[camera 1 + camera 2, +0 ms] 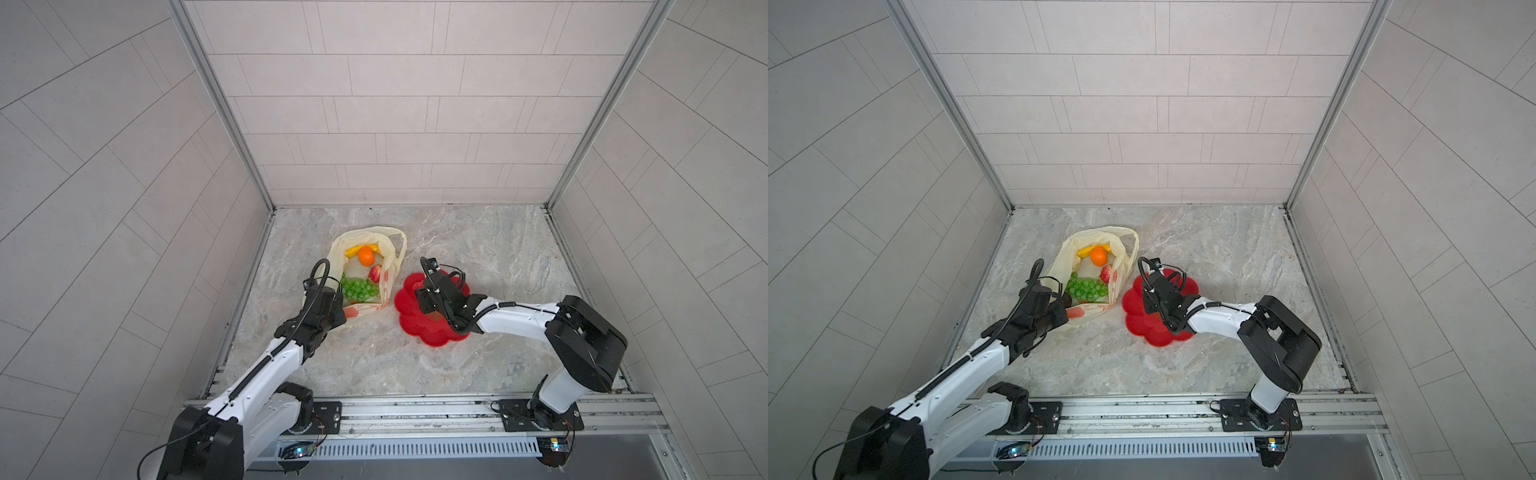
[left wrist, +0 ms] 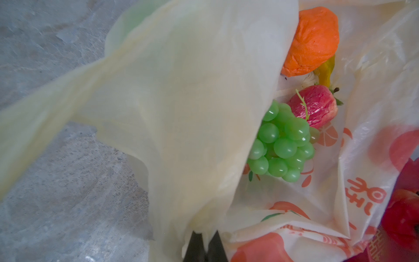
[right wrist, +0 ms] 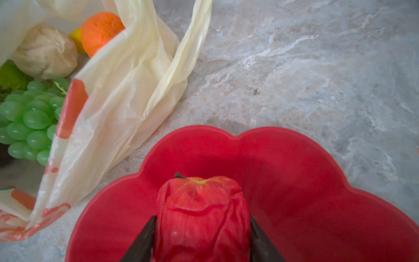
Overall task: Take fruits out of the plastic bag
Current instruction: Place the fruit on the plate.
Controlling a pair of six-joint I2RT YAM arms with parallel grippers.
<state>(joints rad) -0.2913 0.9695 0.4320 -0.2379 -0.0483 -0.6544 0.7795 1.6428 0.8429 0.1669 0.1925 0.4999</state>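
Observation:
The plastic bag (image 1: pixel 392 266) lies open on the marble floor left of centre. Inside it I see an orange (image 1: pixel 366 255) on a yellow banana (image 1: pixel 353 250), a green grape bunch (image 1: pixel 358 289) and a reddish fruit (image 1: pixel 375 273). The right wrist view also shows a beige piece (image 3: pixel 45 52) and a green apple (image 3: pixel 11 77) in the bag. My left gripper (image 2: pixel 205 236) is shut on the bag's near rim, holding the film up. My right gripper (image 3: pixel 203 219) is shut on a red apple (image 3: pixel 201 204), low over the red dish.
The red flower-shaped dish (image 1: pixel 415 328) sits on the floor just right of the bag, under my right wrist. Tiled walls enclose the floor on three sides, and a metal rail (image 1: pixel 415 409) with both arm bases runs along the front edge.

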